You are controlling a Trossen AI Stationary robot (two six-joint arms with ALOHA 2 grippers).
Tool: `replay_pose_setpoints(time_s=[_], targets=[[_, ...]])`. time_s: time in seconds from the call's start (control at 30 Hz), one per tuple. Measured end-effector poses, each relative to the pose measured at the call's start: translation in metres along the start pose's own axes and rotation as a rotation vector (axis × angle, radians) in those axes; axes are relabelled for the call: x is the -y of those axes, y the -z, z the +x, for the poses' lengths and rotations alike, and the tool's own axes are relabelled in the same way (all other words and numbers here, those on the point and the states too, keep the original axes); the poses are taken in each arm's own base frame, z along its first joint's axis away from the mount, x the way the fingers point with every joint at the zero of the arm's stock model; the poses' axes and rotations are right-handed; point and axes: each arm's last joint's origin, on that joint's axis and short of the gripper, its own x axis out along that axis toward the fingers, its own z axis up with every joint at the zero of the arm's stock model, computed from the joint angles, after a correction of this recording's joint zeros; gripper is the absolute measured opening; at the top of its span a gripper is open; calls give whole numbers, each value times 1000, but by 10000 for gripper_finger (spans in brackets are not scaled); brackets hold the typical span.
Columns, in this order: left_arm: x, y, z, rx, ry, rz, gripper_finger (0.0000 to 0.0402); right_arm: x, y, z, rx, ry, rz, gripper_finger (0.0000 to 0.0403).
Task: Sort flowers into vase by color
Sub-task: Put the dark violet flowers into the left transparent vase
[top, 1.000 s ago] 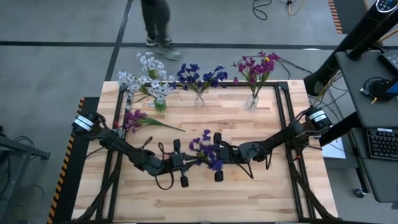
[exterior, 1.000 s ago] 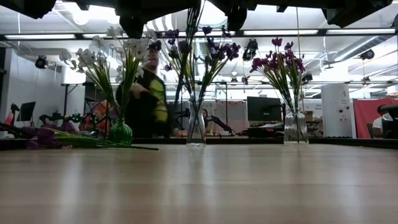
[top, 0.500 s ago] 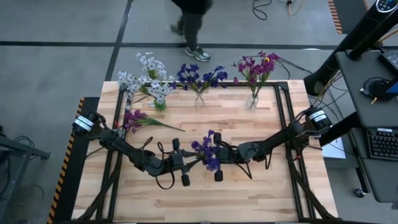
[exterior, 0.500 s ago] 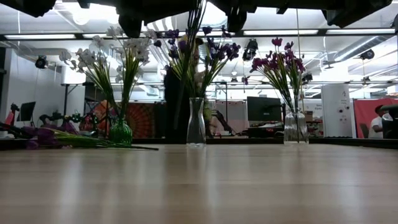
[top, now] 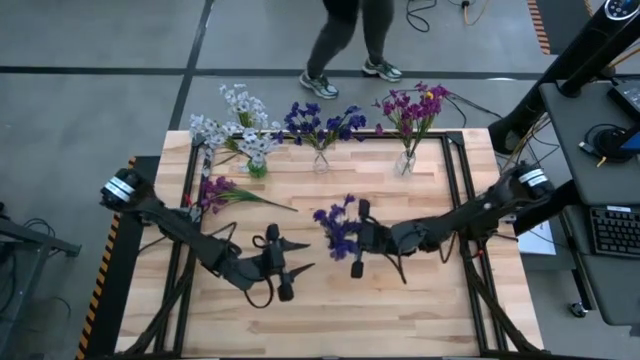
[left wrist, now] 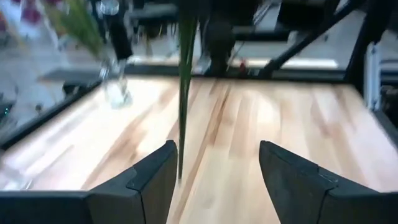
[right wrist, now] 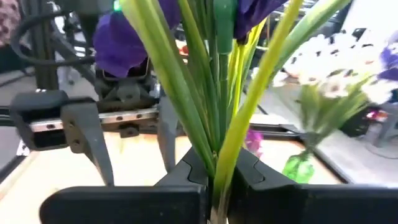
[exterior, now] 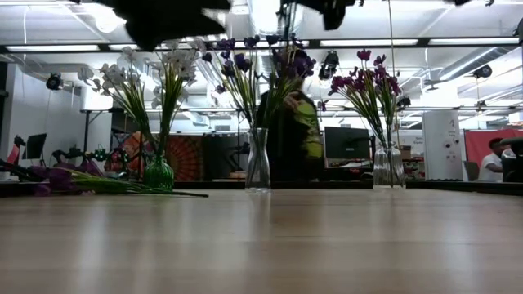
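The right gripper [top: 356, 243] sits over the middle of the pale wooden slatted table [top: 400, 310], its dark fingers [right wrist: 186, 171] clamped on the green stems of a bunch of dark blue-violet artificial flowers [top: 337, 225]. In the right wrist view those stems fan out from the pinch point, and in the low view the bunch hangs upright, blossoms on top, its long axis close to vertical. From above, the blossom heads lean a little toward the left arm.

The left gripper [top: 292, 261] hovers just beside it, closer to the table's near edge, its two fingers [left wrist: 149, 180] spread wide and holding nothing. Through that gap the left wrist view shows the green stems hanging down ahead of the fingers.

Along the far edge stand three vases: a small green glass vase [top: 257, 168] with whitish pale-blue sprigs, a clear narrow glass vase [top: 320, 161] with dark blue-violet sprigs, and a clear glass vase [top: 404, 163] with magenta-purple sprigs.

A loose magenta-purple sprig bunch [top: 222, 190] lies flat near the table's left side, blossoms toward the left edge, stems pointing toward the centre. A person [top: 350, 40] walks past behind the table.
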Motion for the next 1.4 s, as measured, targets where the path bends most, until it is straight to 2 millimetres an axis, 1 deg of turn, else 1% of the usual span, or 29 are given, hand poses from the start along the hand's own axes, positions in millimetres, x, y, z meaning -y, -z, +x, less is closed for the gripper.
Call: replay_pose_setpoints(time_s=[0.13,0.27,0.4,0.6,0.7,0.87,1.07,1.2,1.4], targets=[[-16,-2,-15,-115,-34,-15,205,20,-21,-12,14,32,5,13],[-34,-8,-32,-184,-62,-21,200,40,-37,-21,42,73,3,13],[-48,-21,-47,-185,-63,-22,195,58,-48,-26,83,122,-17,13],[-65,-39,-65,-140,-47,-23,191,85,-54,-22,148,218,-9,13],[-68,-40,-68,-139,-47,-24,191,98,-53,-18,163,247,-16,13],[-68,-36,-67,-165,-55,-1,191,118,-54,-14,230,288,6,13],[-67,-33,-66,-184,-61,21,191,134,-54,-12,264,290,25,13],[-67,-33,-66,-185,-62,22,191,138,-55,-10,294,309,28,13],[-67,-33,-66,-187,-62,25,191,136,-47,-2,299,312,-2,13]])
